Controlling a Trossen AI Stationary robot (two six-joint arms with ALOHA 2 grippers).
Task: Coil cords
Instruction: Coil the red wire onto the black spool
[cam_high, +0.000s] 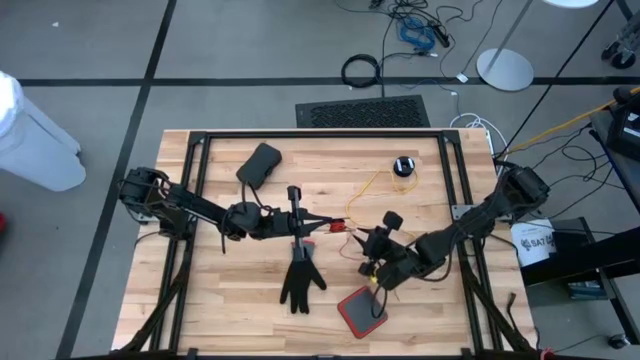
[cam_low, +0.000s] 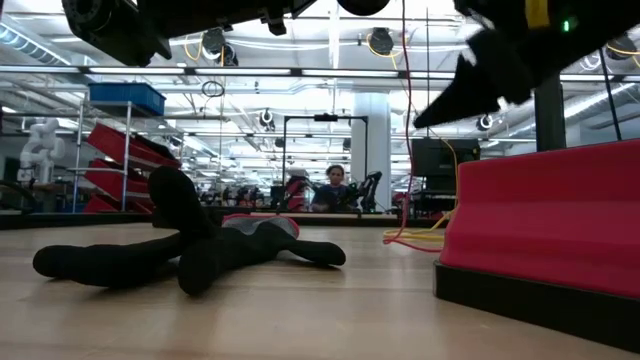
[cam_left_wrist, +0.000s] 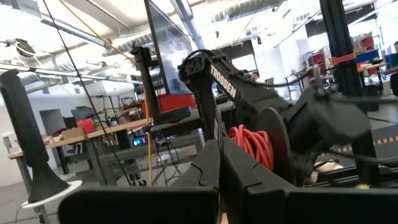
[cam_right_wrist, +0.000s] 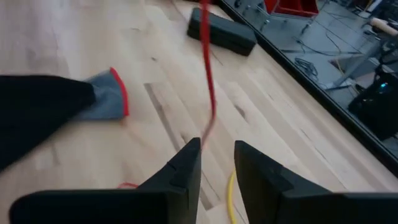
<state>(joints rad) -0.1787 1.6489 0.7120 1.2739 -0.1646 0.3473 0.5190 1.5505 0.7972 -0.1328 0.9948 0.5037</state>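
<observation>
- High view: yellow cords (cam_high: 372, 192) lie loose across the worktop (cam_high: 230, 300); coiling looks unfinished.
- Left gripper (cam_high: 318, 224) fingers closed on a red cord.
- Right gripper (cam_high: 372, 247) fingers parted around a red strand (cam_right_wrist: 207, 87).

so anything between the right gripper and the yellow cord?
Nothing visible. In the right wrist view the right gripper, jaws parted, hangs over bare wood, with a red strand running down to its fingertips and the yellow cord just below them. The black glove lies off to one side, not in the path.
</observation>
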